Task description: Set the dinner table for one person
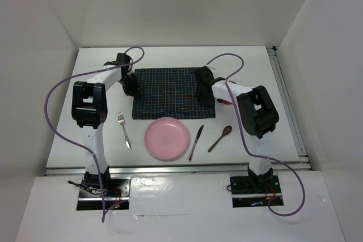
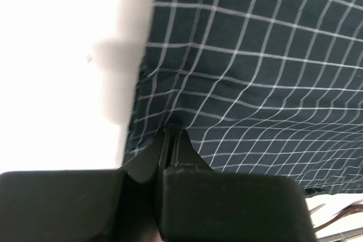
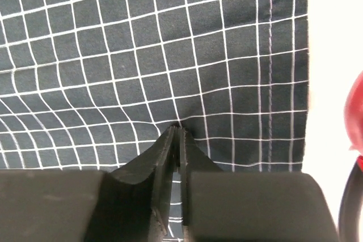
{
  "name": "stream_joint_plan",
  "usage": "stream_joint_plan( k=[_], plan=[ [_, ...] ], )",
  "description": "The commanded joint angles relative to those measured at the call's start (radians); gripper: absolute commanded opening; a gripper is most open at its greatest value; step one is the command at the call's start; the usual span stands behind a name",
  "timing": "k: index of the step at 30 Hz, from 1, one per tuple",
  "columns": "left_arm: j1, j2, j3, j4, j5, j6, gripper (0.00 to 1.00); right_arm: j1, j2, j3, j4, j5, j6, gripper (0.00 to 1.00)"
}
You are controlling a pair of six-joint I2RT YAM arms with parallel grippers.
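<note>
1. The dinner table point(image 1: 170, 55) spans the whole workspace. The placemat point(image 1: 170, 97) lies at its centre.
2. The left gripper point(image 2: 172, 131) is clenched on the mat's 9 o'clock edge, and the right gripper point(image 3: 176, 130) on its 3 o'clock edge. The cloth puckers at both.
3. Risk: unequal pulls could wrinkle the mat or drag it over the plate point(image 1: 165, 139) at 6 o'clock.
</note>
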Motion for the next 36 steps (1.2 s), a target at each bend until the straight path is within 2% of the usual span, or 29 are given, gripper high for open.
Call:
stream_joint_plan(
  k=[1, 3, 5, 7, 8, 9, 10, 11, 14, 15, 18, 23, 29, 36],
  plan=[
    [0.001, -0.072, 0.061, -0.101, -0.062, 0.028, 0.0, -0.002, -0.056, 0.062, -0.044, 0.014, -0.107, 0.18],
    [-0.01, -0.103, 0.104, -0.143, -0.079, 0.037, 0.0, -0.002, -0.056, 0.182, -0.076, 0.014, -0.129, 0.29],
    [-0.019, -0.162, 0.132, -0.17, -0.1, 0.046, 0.09, -0.002, -0.099, 0.242, -0.102, 0.024, -0.149, 0.43],
    [-0.019, -0.212, 0.132, -0.182, -0.109, 0.055, 0.25, -0.002, -0.152, 0.257, -0.112, 0.024, -0.149, 0.56],
    [-0.019, -0.268, 0.132, -0.194, -0.118, 0.068, 0.38, -0.002, -0.225, 0.227, -0.112, 0.033, -0.149, 0.61],
    [-0.019, -0.301, 0.111, -0.194, -0.119, 0.068, 0.43, -0.002, -0.266, 0.204, -0.112, 0.043, -0.138, 0.65],
    [-0.019, -0.334, 0.091, -0.194, -0.134, 0.077, 0.48, -0.002, -0.307, 0.176, -0.112, 0.069, -0.129, 0.72],
    [-0.028, -0.37, 0.065, -0.184, -0.134, 0.077, 0.48, -0.014, -0.389, 0.144, -0.127, 0.082, -0.109, 0.74],
    [-0.051, -0.538, -0.098, -0.109, -0.134, 0.077, 0.48, -0.101, -0.499, 0.005, -0.162, 0.094, -0.08, 0.79],
    [-0.06, -0.578, -0.198, -0.087, -0.143, 0.077, 0.48, -0.168, -0.552, -0.056, -0.189, 0.074, -0.08, 0.81],
    [-0.111, -0.686, -0.354, -0.064, -0.143, 0.053, 0.48, -0.303, -0.597, -0.134, -0.211, -0.005, -0.094, 0.86],
    [-0.186, -0.767, -0.515, -0.029, -0.143, 0.008, 0.45, -0.447, -0.536, -0.132, -0.237, -0.176, -0.141, 0.89],
    [-0.24, -0.812, -0.569, -0.007, -0.141, -0.001, 0.44, -0.468, -0.432, -0.141, -0.148, -0.2, -0.141, 0.87],
    [-0.249, -0.799, -0.524, -0.038, -0.184, -0.001, 0.42, -0.468, -0.308, -0.122, -0.127, -0.219, -0.141, 0.65]
  ],
)
